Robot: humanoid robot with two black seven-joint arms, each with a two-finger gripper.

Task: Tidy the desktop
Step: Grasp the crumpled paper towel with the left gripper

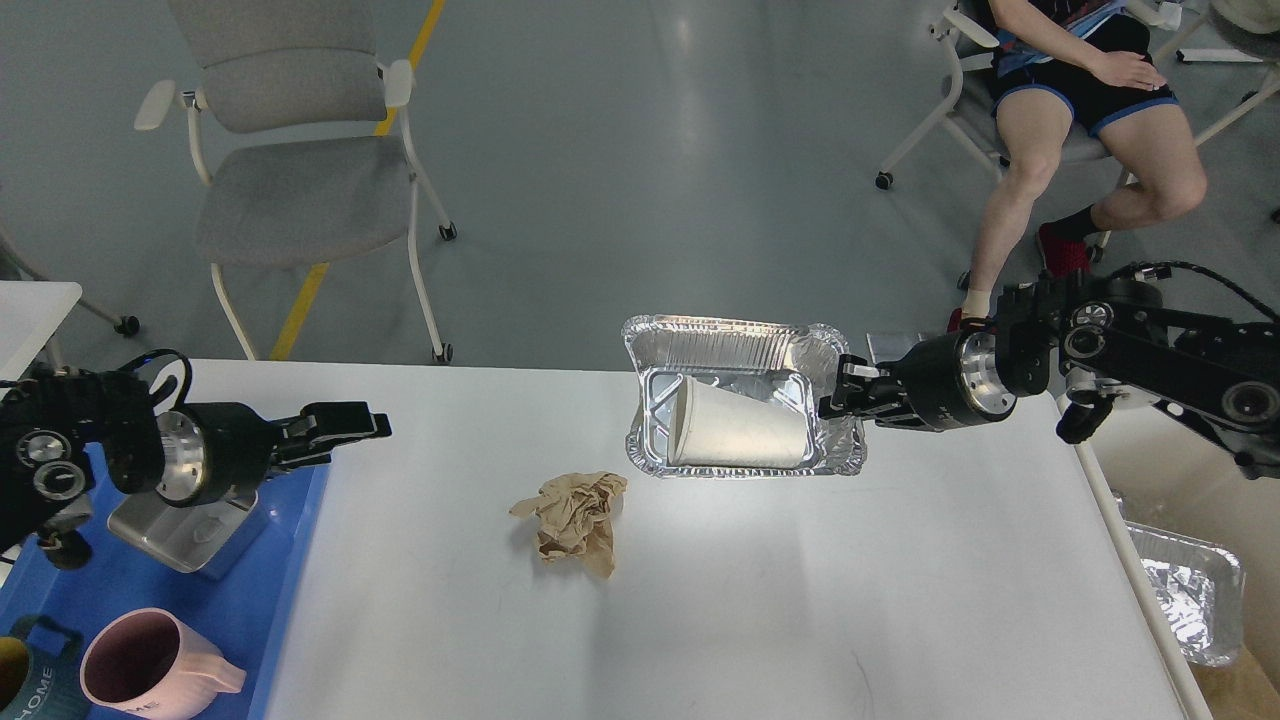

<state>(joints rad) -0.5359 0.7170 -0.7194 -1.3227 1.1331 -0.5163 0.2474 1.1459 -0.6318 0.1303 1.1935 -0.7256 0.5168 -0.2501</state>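
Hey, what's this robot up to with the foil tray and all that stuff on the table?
It is clearing the white desktop. The right gripper has its fingers clamped on the rim of a foil tray with a paper cup lying on its side in it. A crumpled brown paper lies on the desktop. The left gripper is empty, beside a blue tray holding a pink mug.

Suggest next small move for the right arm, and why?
Probably carry the foil tray rightward, off the desktop edge. The right gripper grips its right rim, a paper cup lies on its side inside, and another foil tray sits below the table's right side.
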